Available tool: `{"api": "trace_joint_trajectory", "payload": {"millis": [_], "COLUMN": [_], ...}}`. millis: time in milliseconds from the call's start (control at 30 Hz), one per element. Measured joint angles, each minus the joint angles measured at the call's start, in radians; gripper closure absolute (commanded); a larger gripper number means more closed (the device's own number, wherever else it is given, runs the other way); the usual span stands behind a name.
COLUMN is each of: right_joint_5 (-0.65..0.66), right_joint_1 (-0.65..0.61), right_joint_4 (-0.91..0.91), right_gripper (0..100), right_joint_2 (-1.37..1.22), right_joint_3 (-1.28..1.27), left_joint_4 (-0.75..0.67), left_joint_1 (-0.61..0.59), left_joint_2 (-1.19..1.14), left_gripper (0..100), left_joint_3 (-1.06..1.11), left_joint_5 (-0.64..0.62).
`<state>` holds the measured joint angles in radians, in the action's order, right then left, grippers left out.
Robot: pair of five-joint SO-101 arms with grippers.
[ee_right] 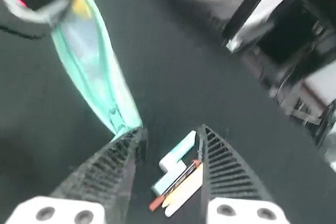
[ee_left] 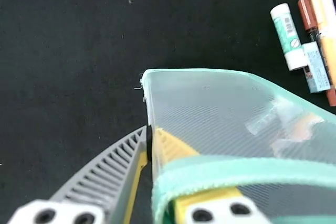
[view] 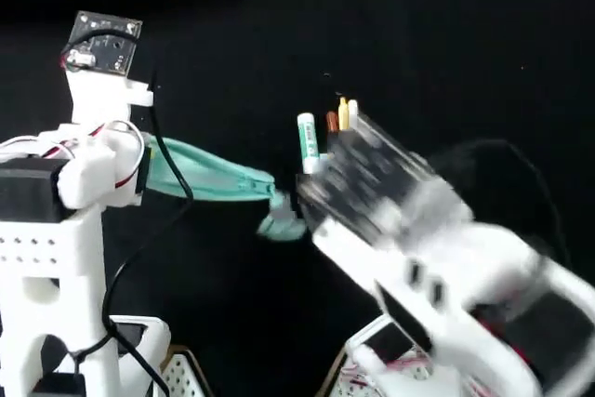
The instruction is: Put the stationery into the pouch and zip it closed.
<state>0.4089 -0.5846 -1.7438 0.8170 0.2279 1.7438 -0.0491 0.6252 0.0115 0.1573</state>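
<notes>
the pouch (view: 218,177), mint green with a see-through mesh wall, hangs above the black table (view: 446,62), stretching from the left gripper (view: 144,172) at 9 o'clock toward the middle, its free end sagging toward 4 o'clock. in the left wrist view the left gripper (ee_left: 149,145) is clamped on the pouch (ee_left: 220,114), with the grey finger (ee_left: 113,169) outside the wall and the yellow one inside it behind the mesh. the stationery (view: 327,125) lies loose on the table at about 1 o'clock of the pouch's free end, outside the pouch: a white and green glue stick (ee_left: 287,35), a brown pen (ee_left: 308,17) and pale pens side by side, and a light blue piece (ee_left: 316,67) touching them. the right gripper (view: 325,188) comes in from 5 o'clock and covers the near ends of the pens in the high view. in its own view the right gripper (ee_right: 170,132) hangs over the stationery (ee_right: 178,177) with its black fingers (ee_right: 226,166) apart and nothing between them; the pouch's tip (ee_right: 123,124) sits just beside one finger. a black cable (view: 172,169) on the left arm crosses in front of the pouch near the grip.
</notes>
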Motion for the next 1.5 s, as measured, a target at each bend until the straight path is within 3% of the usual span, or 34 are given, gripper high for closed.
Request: {"api": "trace_joint_trajectory", "payload": {"millis": [100,267,400,533,700,1067,1500], "right_joint_5": [-0.035,-0.110,-0.126,-0.129,-0.129,-0.183,-0.262], "right_joint_1": [0.034,0.236,0.367,0.411,0.425,0.425,0.417], "right_joint_4": [-0.002,0.137,0.411,0.764,1.020,0.867,0.848], "right_gripper": [85.8,87.6,88.5,88.6,88.5,88.5,88.2], "right_joint_2": [0.041,0.048,0.034,0.028,-0.087,-0.443,-0.471], "right_joint_3": [-0.032,-0.304,-0.664,-1.013,-1.174,-0.980,-0.921], "left_joint_4": [-0.032,-0.143,-0.218,-0.242,-0.245,-0.284,-0.238], "left_joint_1": [0.000,-0.074,-0.129,-0.149,-0.155,-0.157,-0.167], "left_joint_2": [0.003,0.026,0.031,0.032,0.031,0.038,0.040], "left_gripper": [97,97,97,97,97,97,97], "left_joint_3": [0.083,0.215,0.295,0.313,0.313,0.387,0.384], "left_joint_5": [-0.002,-0.003,-0.003,0.008,0.068,0.041,0.041]}}
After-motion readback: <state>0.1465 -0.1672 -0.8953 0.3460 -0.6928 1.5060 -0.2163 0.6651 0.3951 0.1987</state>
